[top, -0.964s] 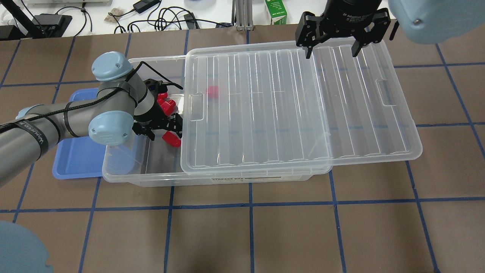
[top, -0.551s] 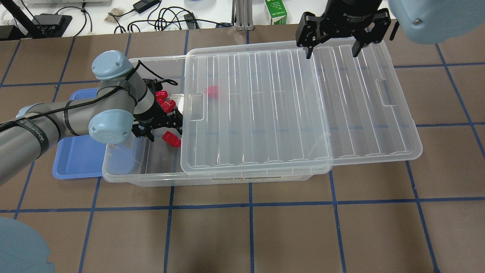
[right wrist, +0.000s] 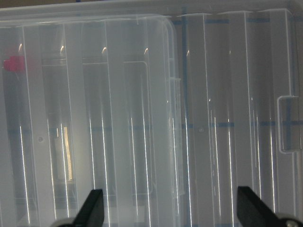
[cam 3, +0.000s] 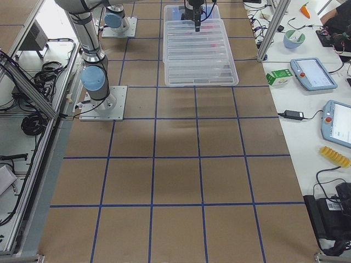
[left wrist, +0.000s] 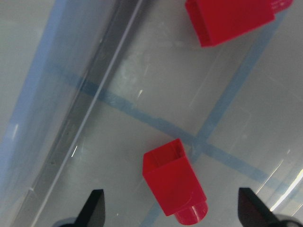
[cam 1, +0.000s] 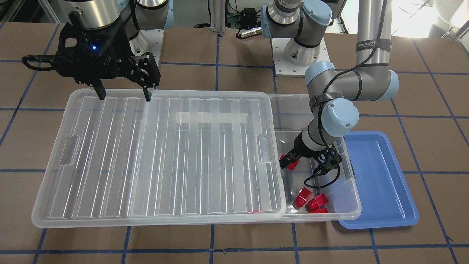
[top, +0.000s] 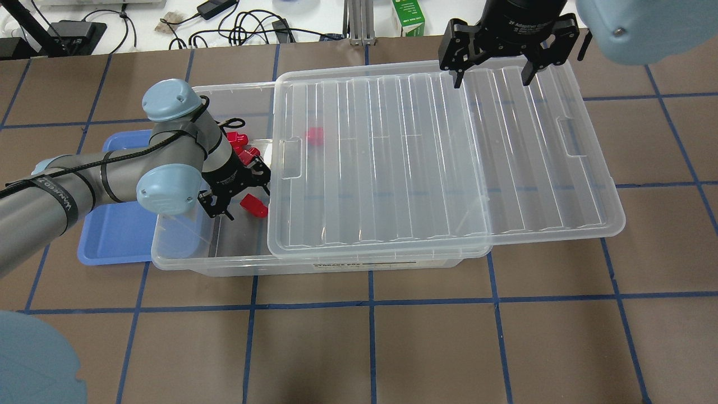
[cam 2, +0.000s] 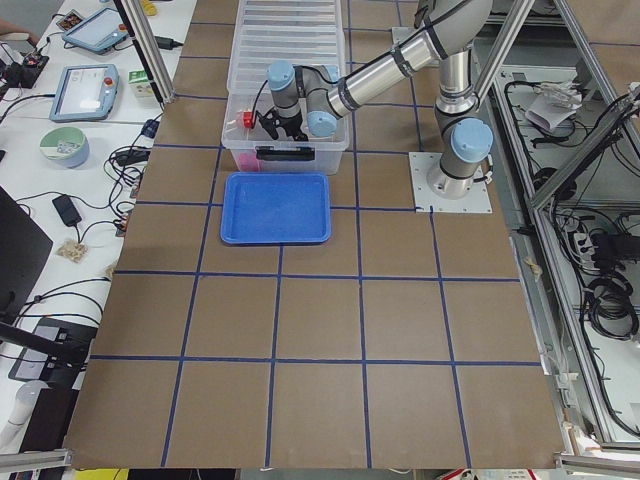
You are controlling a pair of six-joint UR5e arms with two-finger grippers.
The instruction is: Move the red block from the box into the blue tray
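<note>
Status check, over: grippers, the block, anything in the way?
Left gripper open over a red block in the box. Right gripper open above the lid. No block in blue tray. Lid edge close beside left gripper.

Blue tape lines [top: 370, 306] are crossing the brown tabletop [top: 426, 348], while cables [top: 247, 25] are lying tangled on a white bench [top: 320, 14].

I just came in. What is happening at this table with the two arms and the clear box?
The left gripper is inside the box, whose lid is slid aside. Its jaws stand open around a red block, not yet gripped. The right gripper hangs open above the lid. The blue tray beside the box holds no block.
</note>
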